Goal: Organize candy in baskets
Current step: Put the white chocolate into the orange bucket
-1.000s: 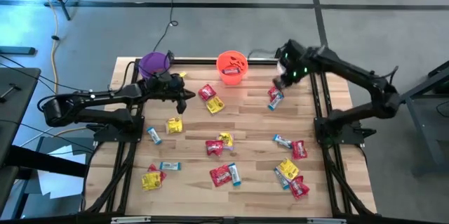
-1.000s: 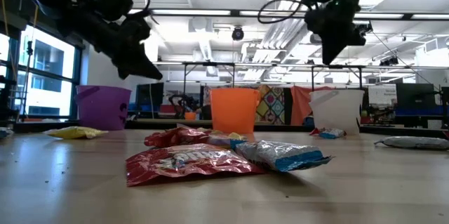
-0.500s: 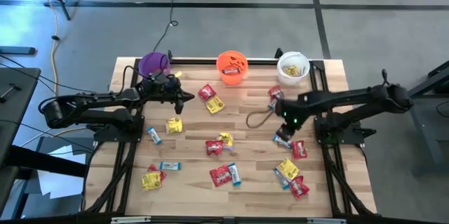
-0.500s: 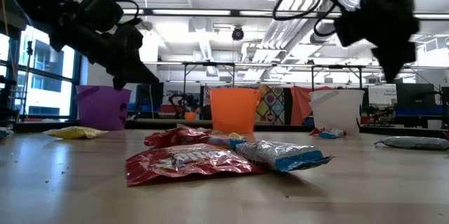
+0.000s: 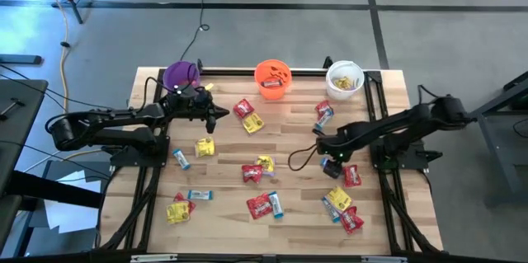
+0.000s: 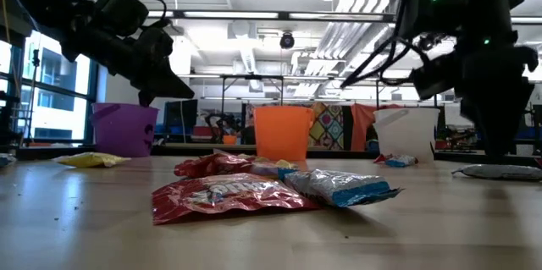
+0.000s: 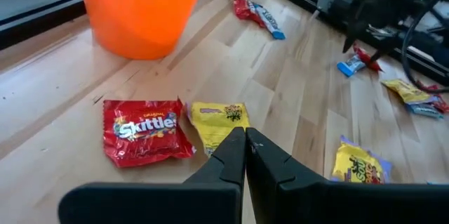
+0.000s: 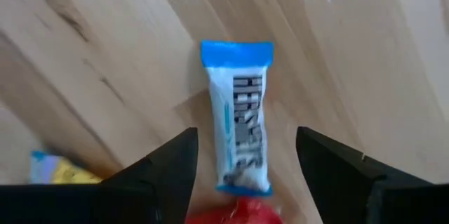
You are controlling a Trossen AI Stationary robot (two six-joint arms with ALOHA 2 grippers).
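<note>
My right gripper (image 5: 330,162) (image 8: 245,157) stands open low over the right middle of the table. Its fingers stand on either side of a blue-and-white candy bar (image 8: 240,115) lying flat on the wood, without touching it. My left gripper (image 5: 216,115) (image 7: 245,143) is shut and empty above the table's far left. Just ahead of it lie a red candy packet (image 7: 144,127) and a yellow one (image 7: 219,119). Three baskets stand along the far edge: purple (image 5: 181,75), orange (image 5: 273,77) and white (image 5: 344,79), the white one with yellow candy inside.
More candy lies scattered over the table: a red packet (image 5: 352,175) beside the bar, yellow (image 5: 338,197) and red (image 5: 352,220) packets near the front right, a red packet (image 5: 262,205) at front centre, a yellow one (image 5: 177,210) at front left.
My right gripper has swung away from the white basket at the far right toward the near edge and come down over the blue-and-white bar. The white basket, covered by the arm before, now shows.
</note>
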